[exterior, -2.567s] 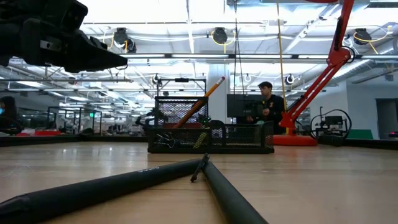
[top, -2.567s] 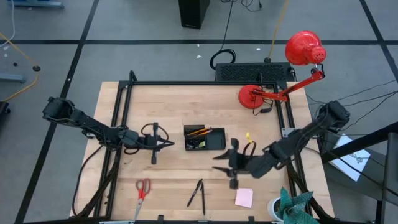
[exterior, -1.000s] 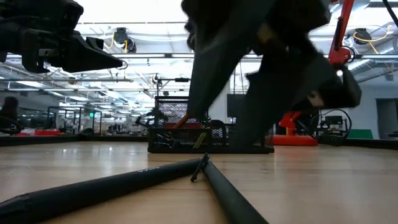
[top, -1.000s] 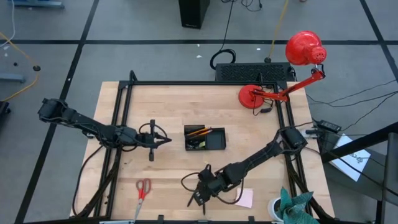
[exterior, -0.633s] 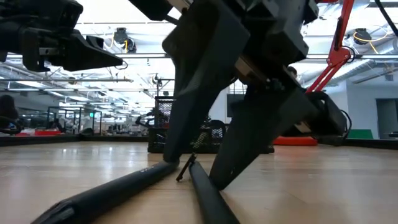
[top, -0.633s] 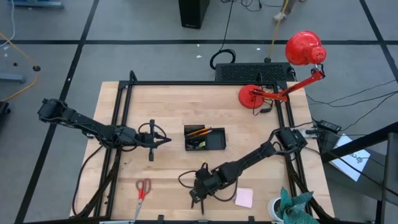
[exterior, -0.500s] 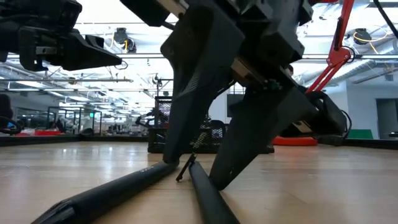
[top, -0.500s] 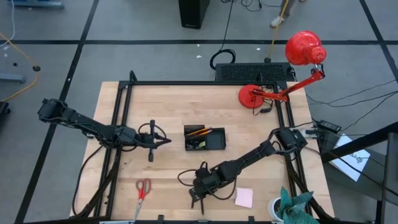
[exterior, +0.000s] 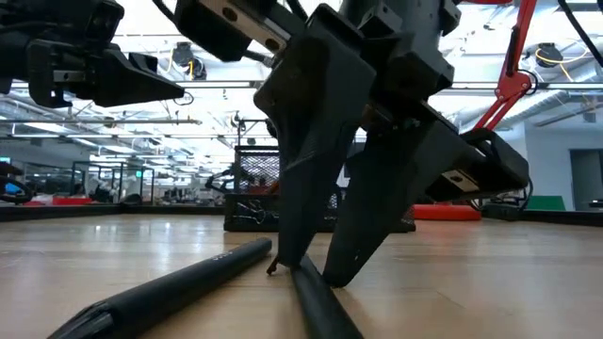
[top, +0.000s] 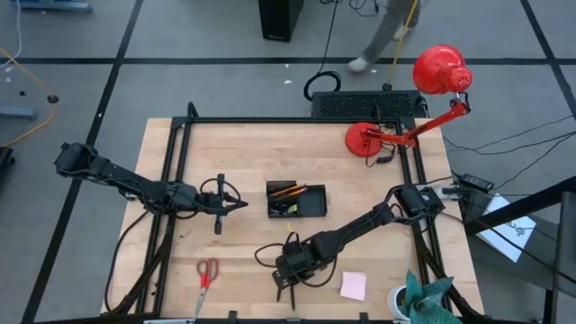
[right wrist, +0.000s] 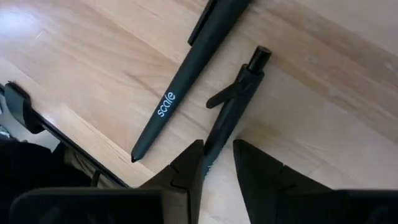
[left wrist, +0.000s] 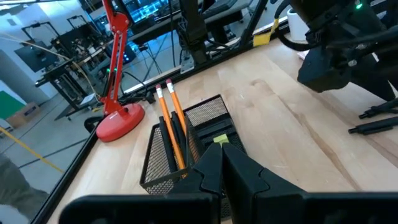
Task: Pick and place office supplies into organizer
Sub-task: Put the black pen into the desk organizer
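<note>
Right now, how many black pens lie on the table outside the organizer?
2: one pen between the right gripper fingers, the other pen beside it. Others may hide inside the organizer.
</note>
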